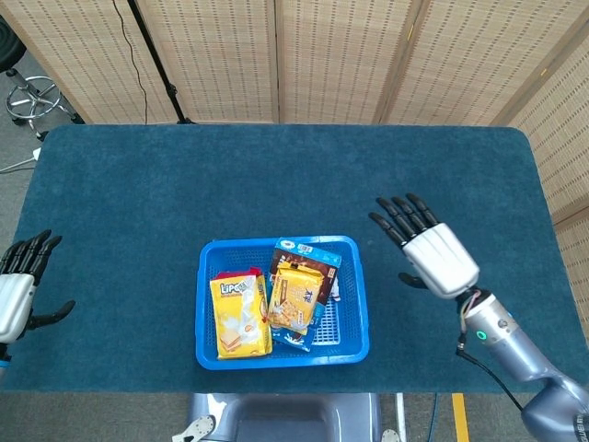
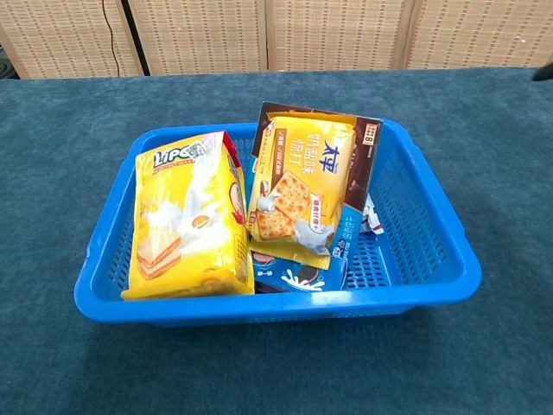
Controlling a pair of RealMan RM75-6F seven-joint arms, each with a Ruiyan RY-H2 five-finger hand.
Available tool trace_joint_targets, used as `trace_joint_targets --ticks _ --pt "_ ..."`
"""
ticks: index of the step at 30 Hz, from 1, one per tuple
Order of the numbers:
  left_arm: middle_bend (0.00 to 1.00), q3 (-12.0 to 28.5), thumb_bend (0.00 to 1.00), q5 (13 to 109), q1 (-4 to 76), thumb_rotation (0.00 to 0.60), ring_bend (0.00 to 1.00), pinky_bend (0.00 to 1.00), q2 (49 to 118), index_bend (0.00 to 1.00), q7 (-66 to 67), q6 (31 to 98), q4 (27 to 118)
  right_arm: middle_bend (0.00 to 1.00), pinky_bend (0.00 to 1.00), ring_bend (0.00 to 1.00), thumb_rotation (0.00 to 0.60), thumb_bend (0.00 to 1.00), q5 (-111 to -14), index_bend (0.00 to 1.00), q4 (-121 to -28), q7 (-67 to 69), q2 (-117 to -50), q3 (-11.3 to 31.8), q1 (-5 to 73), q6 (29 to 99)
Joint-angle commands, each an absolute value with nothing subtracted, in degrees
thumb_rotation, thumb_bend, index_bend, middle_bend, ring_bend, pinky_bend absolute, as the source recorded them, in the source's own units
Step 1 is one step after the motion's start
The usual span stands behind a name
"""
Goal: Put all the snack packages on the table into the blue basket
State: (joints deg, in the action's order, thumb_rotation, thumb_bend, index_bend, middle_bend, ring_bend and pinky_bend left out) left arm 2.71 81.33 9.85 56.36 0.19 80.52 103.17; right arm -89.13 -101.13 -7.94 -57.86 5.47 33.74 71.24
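Right robot hand spread, empty

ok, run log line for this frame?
left hand: open, table edge | right hand: open, beside blue basket | cracker pack: in basket | Lipo pack: in basket | no snacks visible on table

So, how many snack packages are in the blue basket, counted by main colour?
Yellow: 2, the Lipo pack and the cracker bag
Blue: 1, the cookie box
White: 1, the pack beside the cookie box
Total: 4 visible, all inside the blue basket
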Motion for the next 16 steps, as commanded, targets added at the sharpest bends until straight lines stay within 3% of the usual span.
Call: trace_joint_targets --ticks 1,11,16 --pt "0.0 1.7 0.19 82.8 6.9 0.6 0.0 0.0 59.9 0.0 1.6 84.9 100.4 0.0 0.01 0.0 0.6 0.0 -85.5 0.0 -96.1 -0.1 -58.4 2.1 26.9 74.9" --pt "0.0 0.5 0.19 85.2 4.8 0.6 0.0 0.0 61.1 0.0 1.6 87.5 97.0 0.0 0.0 0.0 0.6 0.0 -86.2 0.0 -88.3 7.9 -62.4 -3.3 16.0 81.4" --pt "0.0 -0.1 0.19 86.4 4.1 0.6 0.0 0.0 60.0 0.0 0.5 87.8 96.9 0.0 0.0 0.0 0.6 0.0 -85.8 0.0 -85.3 9.1 -64.4 -2.9 12.2 85.3"
